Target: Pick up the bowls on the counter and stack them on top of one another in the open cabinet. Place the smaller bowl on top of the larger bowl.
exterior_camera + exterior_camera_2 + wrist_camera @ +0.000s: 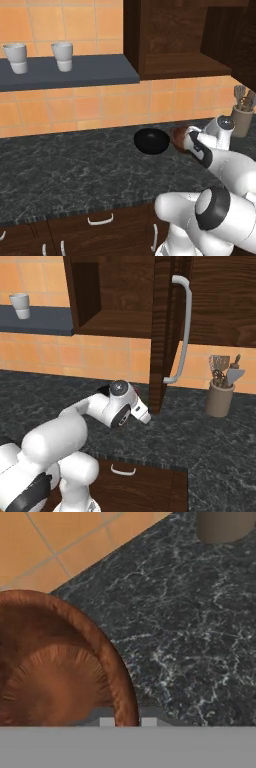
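Note:
The smaller reddish-brown bowl (177, 134) sits on the dark marbled counter (75, 165), just right of the larger glossy black bowl (151, 141). My gripper (184, 141) is low at the brown bowl's right side. In the hand view the brown bowl (55, 672) takes up the left half. Its rim runs down between my two fingertips (107, 722), which stand close against it on either side, so the gripper (128, 722) is shut on the rim. The open cabinet (175, 62) hangs above, and its shelf board (117, 328) is bare.
The cabinet's open door with a silver handle (182, 331) juts out above the counter on the right. A utensil holder (219, 398) stands further right. A slate-grey wall shelf (70, 74) carries two white cups (62, 56). Drawers (100, 219) run under the counter edge.

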Available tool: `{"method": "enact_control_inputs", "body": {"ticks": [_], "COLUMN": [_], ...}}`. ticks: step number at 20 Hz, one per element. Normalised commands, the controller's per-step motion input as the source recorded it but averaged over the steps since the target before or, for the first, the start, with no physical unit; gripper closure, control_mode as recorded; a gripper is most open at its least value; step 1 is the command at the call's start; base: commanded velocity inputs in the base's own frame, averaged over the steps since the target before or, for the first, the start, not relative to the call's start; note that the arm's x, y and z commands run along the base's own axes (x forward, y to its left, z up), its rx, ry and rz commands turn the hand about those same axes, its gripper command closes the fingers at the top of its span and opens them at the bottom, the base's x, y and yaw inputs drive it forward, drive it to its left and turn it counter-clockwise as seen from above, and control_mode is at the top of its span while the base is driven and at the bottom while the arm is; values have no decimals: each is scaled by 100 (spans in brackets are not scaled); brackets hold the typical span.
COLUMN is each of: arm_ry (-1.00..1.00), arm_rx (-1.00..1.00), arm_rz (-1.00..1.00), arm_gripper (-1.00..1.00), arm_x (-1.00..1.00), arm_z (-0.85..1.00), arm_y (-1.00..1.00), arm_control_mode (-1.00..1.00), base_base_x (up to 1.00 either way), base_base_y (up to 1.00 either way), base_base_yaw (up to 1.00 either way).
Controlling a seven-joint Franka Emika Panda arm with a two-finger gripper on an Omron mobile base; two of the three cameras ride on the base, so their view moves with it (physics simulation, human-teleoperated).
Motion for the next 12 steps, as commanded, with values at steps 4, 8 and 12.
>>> {"method": "enact_control_inputs", "body": {"ticks": [4,8,12], "arm_ry": [-3,3,12], "arm_rx": [0,0,0], "arm_rz": [-12,-3,1], "arm_gripper": [100,100,100], "arm_x": [99,96,40], "arm_z": [42,4,-12], "arm_y": [43,22,29], "arm_control_mode": [-100,-100,-100], "base_base_x": [0,0,0], "base_base_y": [0,0,0], "base_base_yaw": [0,0,0]}}
